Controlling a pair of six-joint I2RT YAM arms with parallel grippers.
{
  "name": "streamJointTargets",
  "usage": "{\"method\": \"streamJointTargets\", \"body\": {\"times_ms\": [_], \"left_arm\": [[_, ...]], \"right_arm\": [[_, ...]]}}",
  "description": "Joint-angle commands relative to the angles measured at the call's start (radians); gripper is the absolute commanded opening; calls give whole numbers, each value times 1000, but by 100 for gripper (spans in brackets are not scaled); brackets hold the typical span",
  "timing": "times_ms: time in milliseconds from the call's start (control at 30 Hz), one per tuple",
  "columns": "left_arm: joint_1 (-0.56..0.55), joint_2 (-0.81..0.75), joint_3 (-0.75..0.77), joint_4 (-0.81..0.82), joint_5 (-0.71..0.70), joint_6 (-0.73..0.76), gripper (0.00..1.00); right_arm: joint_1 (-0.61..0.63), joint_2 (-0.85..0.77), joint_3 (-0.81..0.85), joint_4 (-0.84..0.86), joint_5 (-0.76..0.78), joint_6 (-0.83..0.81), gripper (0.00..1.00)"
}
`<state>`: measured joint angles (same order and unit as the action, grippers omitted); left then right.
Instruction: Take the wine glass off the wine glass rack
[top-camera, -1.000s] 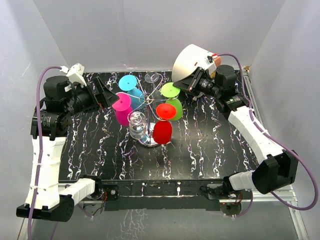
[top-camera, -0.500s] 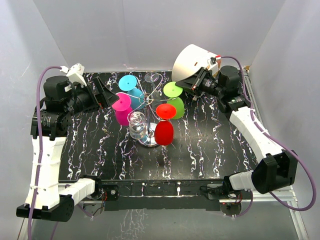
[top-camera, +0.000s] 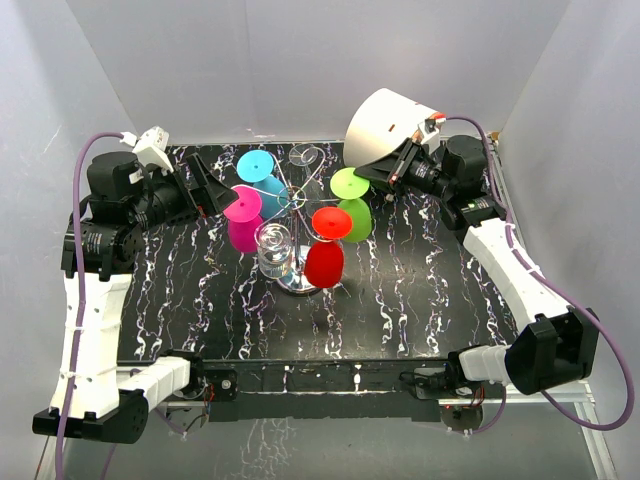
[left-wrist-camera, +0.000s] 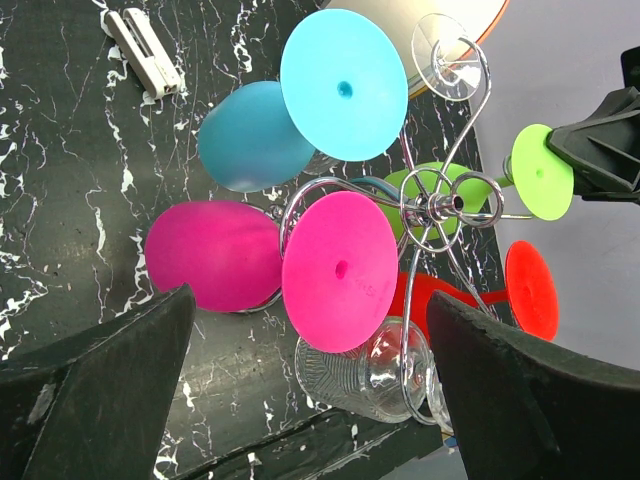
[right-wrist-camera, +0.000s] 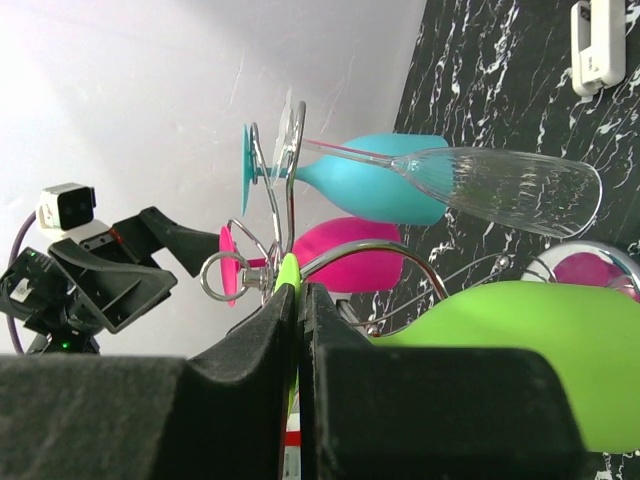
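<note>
The silver wire wine glass rack (top-camera: 296, 196) stands mid-table on a shiny round base (top-camera: 292, 286). It holds pink (top-camera: 243, 215), cyan (top-camera: 258, 170), red (top-camera: 326, 256) and green (top-camera: 352, 215) glasses, plus clear ones (top-camera: 273, 248). My right gripper (top-camera: 388, 176) is shut on the edge of the green glass's foot (right-wrist-camera: 289, 276), at the rack's right side; its bowl (right-wrist-camera: 520, 360) hangs below a chrome arm. My left gripper (top-camera: 213, 190) is open and empty just left of the pink glass's foot (left-wrist-camera: 340, 270). The rack's hub (left-wrist-camera: 432, 205) lies beyond.
A white drum with a thin orange rim (top-camera: 385, 120) stands at the back right, behind my right gripper. A small white clip (left-wrist-camera: 145, 50) lies on the black marbled table (top-camera: 420, 290) behind the rack. White walls close in the back and both sides.
My right gripper has drawn back to the right with the green glass's foot in it, and the glass has shifted slightly right. The left arm has not moved.
</note>
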<state>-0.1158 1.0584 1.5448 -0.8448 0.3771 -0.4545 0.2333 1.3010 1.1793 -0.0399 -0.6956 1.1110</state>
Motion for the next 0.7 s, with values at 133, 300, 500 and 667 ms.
{"method": "streamJointTargets", "body": {"times_ms": [133,300,500,667], "left_arm": [[-5,-19,11,2,5,10,99],[-5,-19,6,7,13,6,99],[-5,-26,9,2,10,6,99],[-5,-29,8,6,11,4,99]], "right_arm": [[-5,-52,-10,98,-72,12,0],[-3,-59,-8,95,-73,12,0],[-3,-58,4,103,-79,17,0],[2,-44,18,112,-89,25,0]]}}
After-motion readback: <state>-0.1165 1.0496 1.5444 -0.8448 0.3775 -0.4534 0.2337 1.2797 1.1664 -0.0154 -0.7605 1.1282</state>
